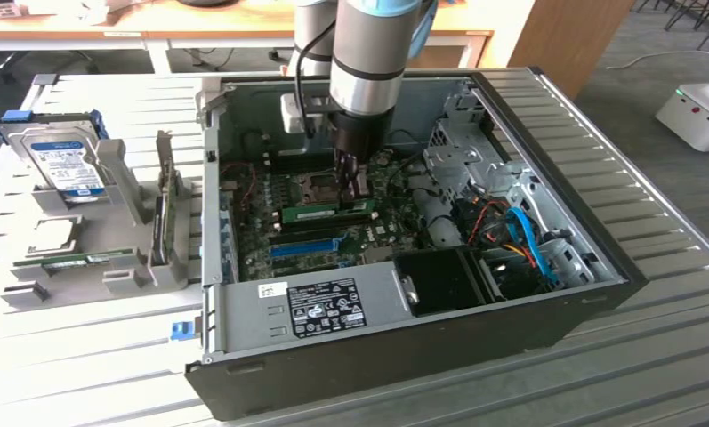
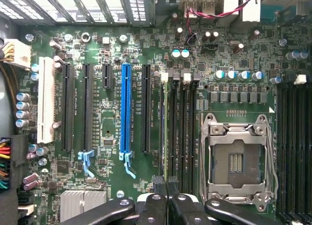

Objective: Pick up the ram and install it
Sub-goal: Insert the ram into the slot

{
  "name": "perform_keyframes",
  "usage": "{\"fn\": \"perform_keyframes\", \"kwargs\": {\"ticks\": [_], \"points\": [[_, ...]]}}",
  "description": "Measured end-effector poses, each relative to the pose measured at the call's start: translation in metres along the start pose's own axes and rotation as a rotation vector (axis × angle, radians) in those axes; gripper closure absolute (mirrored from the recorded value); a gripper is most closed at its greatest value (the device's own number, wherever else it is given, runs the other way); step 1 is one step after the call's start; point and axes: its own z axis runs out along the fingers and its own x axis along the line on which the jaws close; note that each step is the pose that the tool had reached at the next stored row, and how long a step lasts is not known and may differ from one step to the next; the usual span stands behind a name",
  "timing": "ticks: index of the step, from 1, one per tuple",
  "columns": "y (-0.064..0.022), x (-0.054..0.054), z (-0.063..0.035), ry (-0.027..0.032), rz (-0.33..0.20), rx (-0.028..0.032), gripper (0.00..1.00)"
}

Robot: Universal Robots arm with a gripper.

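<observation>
While the claw (image 2: 165, 186) sits pressed together over one end of the ram (image 1: 325, 212), I should push straight down along the slot line, holding the stick upright so both ends seat evenly. Whether the tips pinch its edge or merely bear on it, I cannot tell. The ram is a thin green strip standing on edge in a black slot, between the blue slot (image 2: 126, 108) and the processor socket (image 2: 236, 161).
</observation>
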Motion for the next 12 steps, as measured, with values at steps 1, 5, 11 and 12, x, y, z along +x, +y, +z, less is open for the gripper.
{"fn": "perform_keyframes", "kwargs": {"ticks": [1,5,11,12], "points": [[0.0,0.0,0.0006,0.0002,0.0,0.0,0.88],[-0.0001,0.0001,0.0029,0.0003,0.0,0.0002,0.88],[0.0003,0.0,0.0031,0.0003,0.0,0.0002,0.88],[0.0006,0.0,0.0031,0.0002,0.0,0.0002,0.88]]}}
